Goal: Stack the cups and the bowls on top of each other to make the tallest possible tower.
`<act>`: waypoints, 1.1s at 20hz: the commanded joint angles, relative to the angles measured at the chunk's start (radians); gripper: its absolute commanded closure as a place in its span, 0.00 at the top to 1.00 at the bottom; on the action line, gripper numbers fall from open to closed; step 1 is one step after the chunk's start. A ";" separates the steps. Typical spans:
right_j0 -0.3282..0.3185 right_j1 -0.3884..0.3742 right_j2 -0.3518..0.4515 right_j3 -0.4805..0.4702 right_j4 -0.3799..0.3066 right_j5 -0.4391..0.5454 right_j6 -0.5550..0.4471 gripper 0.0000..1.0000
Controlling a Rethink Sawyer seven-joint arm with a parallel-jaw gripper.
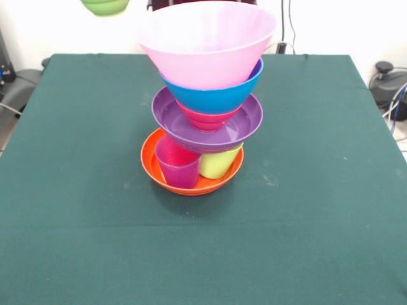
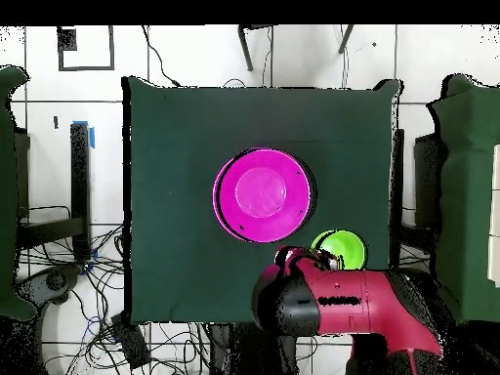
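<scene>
In the front view, the tower [image 1: 203,101] stands at the middle of the green table [image 1: 76,190]. At its base sits the orange bowl [image 1: 156,170], holding the purple cup [image 1: 178,166] on the left and the lime green cup [image 1: 219,164] just beside it on the right, both upright. On their rims rests the purple bowl [image 1: 248,121], in it a small red bowl [image 1: 206,119], on that the blue bowl [image 1: 216,98], and on top the big pink bowl [image 1: 206,44], leaning slightly. At the upper left edge of the frame a small green bowl [image 1: 105,6] hangs above the table; the gripper itself does not show here. In the overhead view, the pink bowl [image 2: 263,194] covers the stack at the centre of the table [image 2: 166,146]. Below and right of it lies the green bowl [image 2: 343,247], with the red arm [image 2: 361,303] at the lower right of the frame reaching to it. The pincer is clamped on the green bowl.
</scene>
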 commanded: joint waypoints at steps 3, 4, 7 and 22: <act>0.007 0.037 0.154 -0.042 0.040 0.157 -0.241 0.00; 0.016 0.044 0.157 -0.054 0.038 0.165 -0.223 0.00; 0.040 0.047 0.169 -0.086 0.048 0.207 -0.182 0.00; 0.090 0.049 0.178 -0.165 0.062 0.303 -0.130 0.00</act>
